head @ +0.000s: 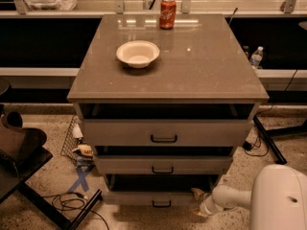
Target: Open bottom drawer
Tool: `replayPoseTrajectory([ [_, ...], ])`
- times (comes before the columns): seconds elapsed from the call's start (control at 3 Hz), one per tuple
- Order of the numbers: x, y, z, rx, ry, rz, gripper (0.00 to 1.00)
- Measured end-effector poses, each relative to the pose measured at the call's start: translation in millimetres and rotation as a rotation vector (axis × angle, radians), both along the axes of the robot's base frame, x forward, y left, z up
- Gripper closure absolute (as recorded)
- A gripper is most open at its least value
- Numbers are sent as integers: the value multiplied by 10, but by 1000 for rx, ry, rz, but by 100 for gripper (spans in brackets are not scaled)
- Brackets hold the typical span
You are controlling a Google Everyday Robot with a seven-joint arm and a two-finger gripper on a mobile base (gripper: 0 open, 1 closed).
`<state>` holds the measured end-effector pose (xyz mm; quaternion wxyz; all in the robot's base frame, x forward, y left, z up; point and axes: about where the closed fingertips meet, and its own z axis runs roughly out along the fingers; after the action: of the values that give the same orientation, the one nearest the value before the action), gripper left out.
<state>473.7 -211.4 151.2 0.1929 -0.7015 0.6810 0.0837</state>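
The bottom drawer is the lowest grey front of the cabinet, with a small black bar handle at its centre. It stands pulled out a little, with a dark gap above it. My gripper is low at the drawer front's right end, right of the handle, on the white arm that reaches in from the lower right. Its two yellowish fingertips stand apart, one above the other, holding nothing.
The middle drawer and top drawer also stand slightly out. A white bowl and a red can sit on the cabinet top. Cables and a black stand lie on the floor at the left.
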Motion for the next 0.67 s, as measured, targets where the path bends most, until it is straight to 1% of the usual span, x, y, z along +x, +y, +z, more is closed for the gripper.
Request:
replayPoseTrajectory([
  [0.33, 0, 0, 33, 0, 0, 0, 95],
  [0.67, -1, 0, 41, 0, 0, 0, 100],
])
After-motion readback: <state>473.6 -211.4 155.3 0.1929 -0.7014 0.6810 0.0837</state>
